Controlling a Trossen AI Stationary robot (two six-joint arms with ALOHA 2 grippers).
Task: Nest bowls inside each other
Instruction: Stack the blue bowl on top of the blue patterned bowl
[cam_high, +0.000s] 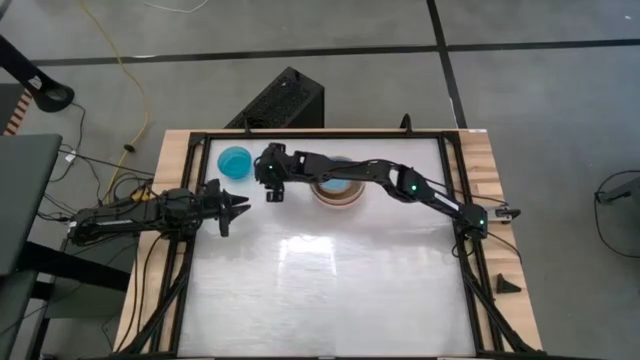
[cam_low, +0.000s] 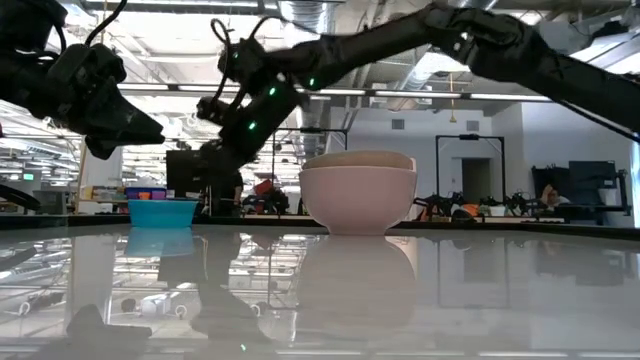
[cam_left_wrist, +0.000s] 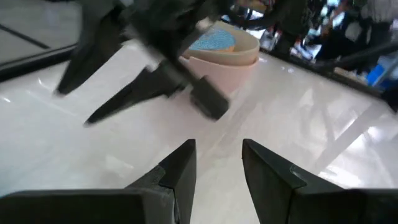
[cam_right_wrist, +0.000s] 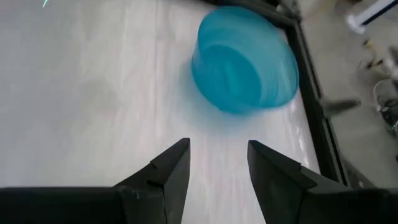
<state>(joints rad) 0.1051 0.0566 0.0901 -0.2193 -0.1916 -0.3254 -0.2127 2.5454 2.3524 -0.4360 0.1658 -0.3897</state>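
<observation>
The cyan bowl (cam_high: 236, 160) sits alone at upper left, just left of the right gripper (cam_high: 271, 190), whose jaws are spread and empty; the stack (cam_high: 336, 190) lies right of it. The left gripper (cam_high: 236, 210), also spread, waits below.

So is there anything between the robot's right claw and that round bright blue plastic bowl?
No. In the right wrist view only bare white table lies between the open right gripper and the round cyan-blue plastic bowl.

The right arm (cam_high: 380, 178) hides part of the stacked bowls (cam_high: 338, 193) from above; the cyan bowl (cam_right_wrist: 244, 60) shows blurred.
</observation>
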